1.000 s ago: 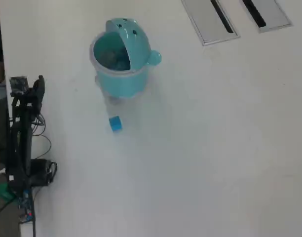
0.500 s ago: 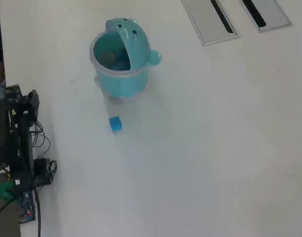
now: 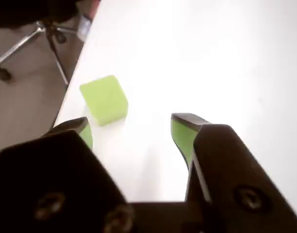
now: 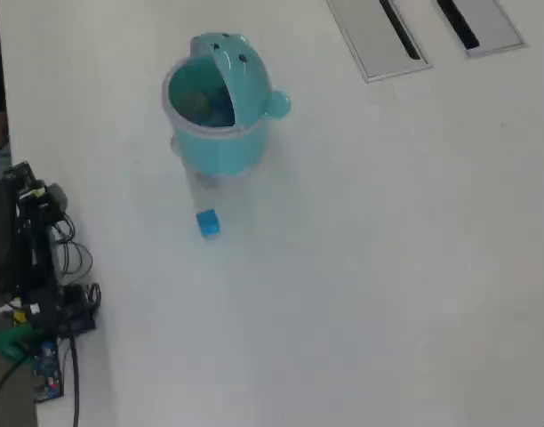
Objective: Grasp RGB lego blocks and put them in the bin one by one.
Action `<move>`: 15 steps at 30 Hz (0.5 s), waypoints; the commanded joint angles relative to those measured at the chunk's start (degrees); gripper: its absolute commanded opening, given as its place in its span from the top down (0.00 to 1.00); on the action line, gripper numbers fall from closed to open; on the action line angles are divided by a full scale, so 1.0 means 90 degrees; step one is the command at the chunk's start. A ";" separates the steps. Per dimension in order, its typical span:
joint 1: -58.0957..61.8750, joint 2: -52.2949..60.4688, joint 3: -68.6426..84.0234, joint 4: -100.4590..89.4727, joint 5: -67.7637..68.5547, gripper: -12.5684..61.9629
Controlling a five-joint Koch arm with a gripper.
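Two fingers [image 3: 134, 133] stand wide apart in your wrist view, both green-padded tips showing with bare white surface [image 3: 211, 58] between them and nothing held. Just ahead of the left finger in that view sits the yellow-green block [image 3: 104, 99], close to the surface's edge, with the floor and a chair base [image 3: 41, 34] beyond it. The block lies outside the gap, up and to the left of it, so you are judged to be in the approach to a grasp, not yet around the block. Your next move calls for shifting the fingers forward and toward that left side until the block sits squarely between the pads, then lowering and closing; take care near the edge, since a nudge from the left finger could push the block off. The overhead view gives you what the wrist camera cannot: the arm [image 4: 36, 258] is folded at the far left of the frame, the bin [image 4: 217, 111] stands well apart from it with its hooded lid toward the top of the frame and its mouth open, and the blue block [image 4: 207, 222] rests on the surface near the bin, on the side toward the bottom of the frame. That view does not show the yellow-green block at all, and a red block appears in neither picture. Something dark lies inside the bin, but you cannot tell what it is.
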 commanded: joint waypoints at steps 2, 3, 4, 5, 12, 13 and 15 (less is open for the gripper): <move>-0.0186 -0.0195 -0.0137 -0.0020 -0.0107 0.43; -0.0225 -0.0303 -0.0127 -0.0020 -0.0117 0.43; -0.0264 -0.0400 -0.0117 -0.0039 -0.0117 0.43; -0.0322 -0.0518 -0.0117 -0.0068 -0.0117 0.43; -0.0508 -0.1182 -0.0244 -0.0322 -0.0107 0.43; -0.0518 -0.1240 -0.0283 -0.0342 -0.0107 0.43; -0.0537 -0.1367 -0.0361 -0.0361 -0.0107 0.43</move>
